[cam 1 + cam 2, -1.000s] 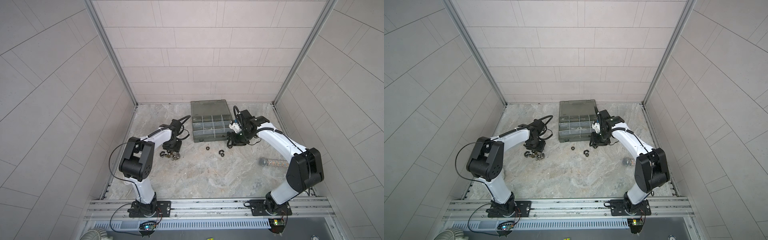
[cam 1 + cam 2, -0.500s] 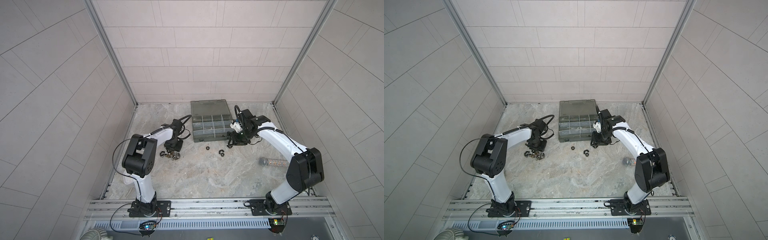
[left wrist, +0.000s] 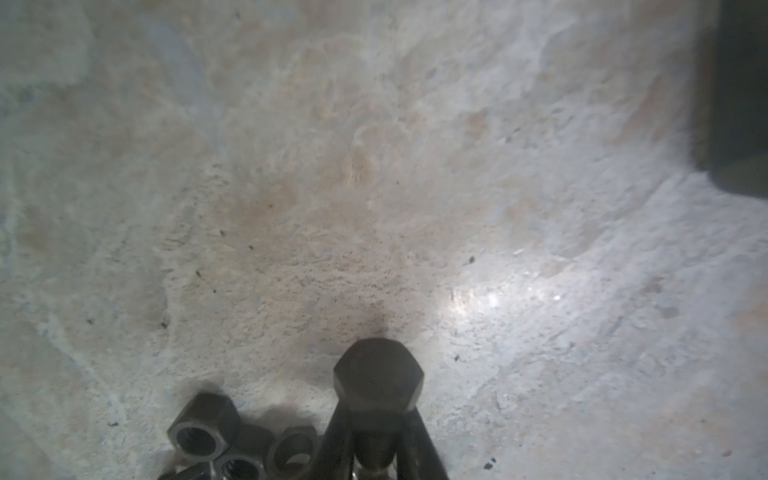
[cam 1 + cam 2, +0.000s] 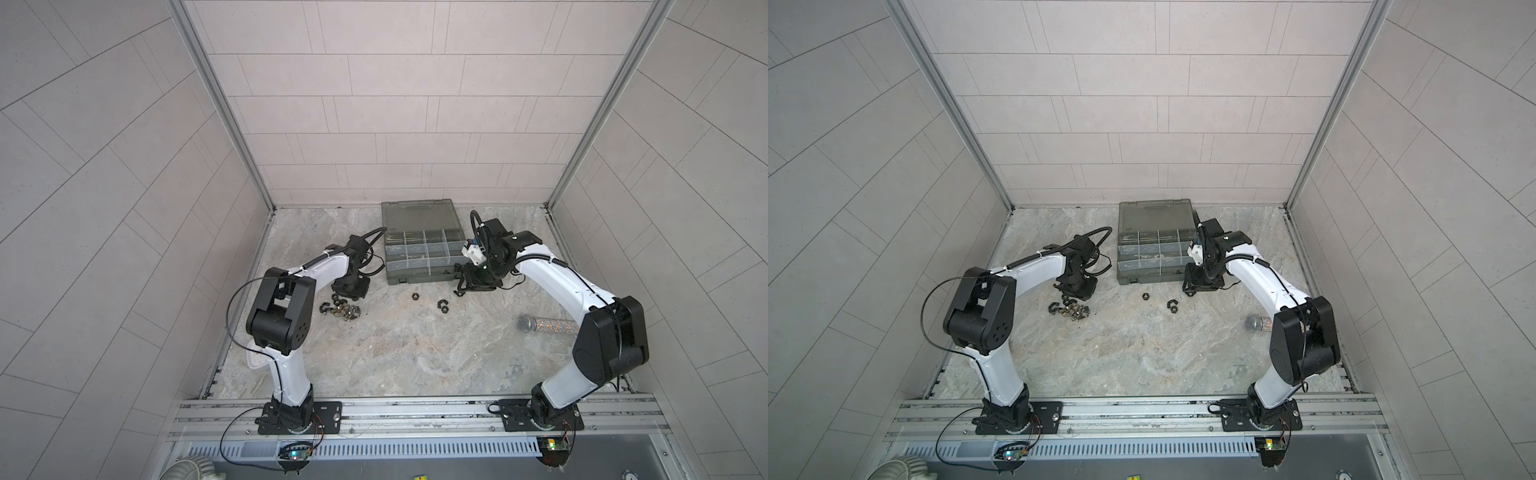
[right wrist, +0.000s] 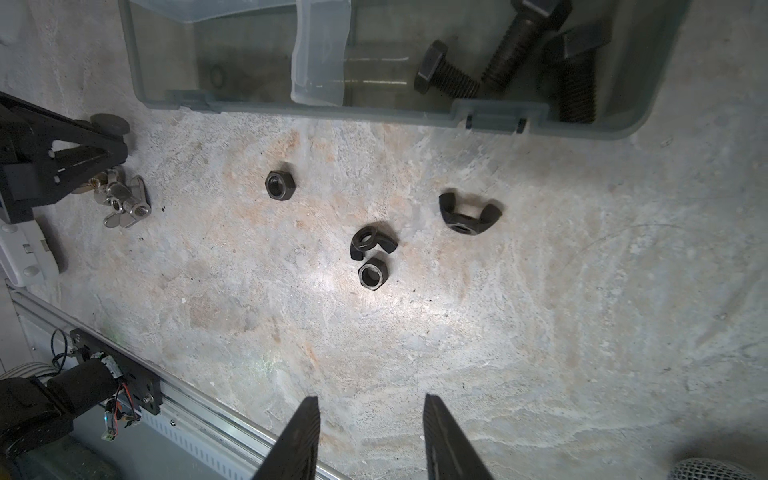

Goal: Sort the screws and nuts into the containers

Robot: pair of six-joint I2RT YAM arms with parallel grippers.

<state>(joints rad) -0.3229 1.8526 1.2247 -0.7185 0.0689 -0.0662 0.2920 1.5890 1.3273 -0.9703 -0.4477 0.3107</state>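
— How is the light in both top views?
— Bright, soft and even, from overhead. Shadows on the marble floor (image 4: 395,353) are faint, and the tiled walls (image 4: 104,166) bow slightly at the edges.
— And the wrist views?
— The left wrist view is out of focus; the bolt (image 3: 379,376) is blurred, with white glare beside it. The right wrist view is sharper, with a bright patch by the nuts (image 5: 383,270).

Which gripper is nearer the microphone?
Right. The right gripper hangs open at the case's front right corner, with the microphone on that side. The left gripper, shut on a screw, is beyond the case's other end, by the nut pile.
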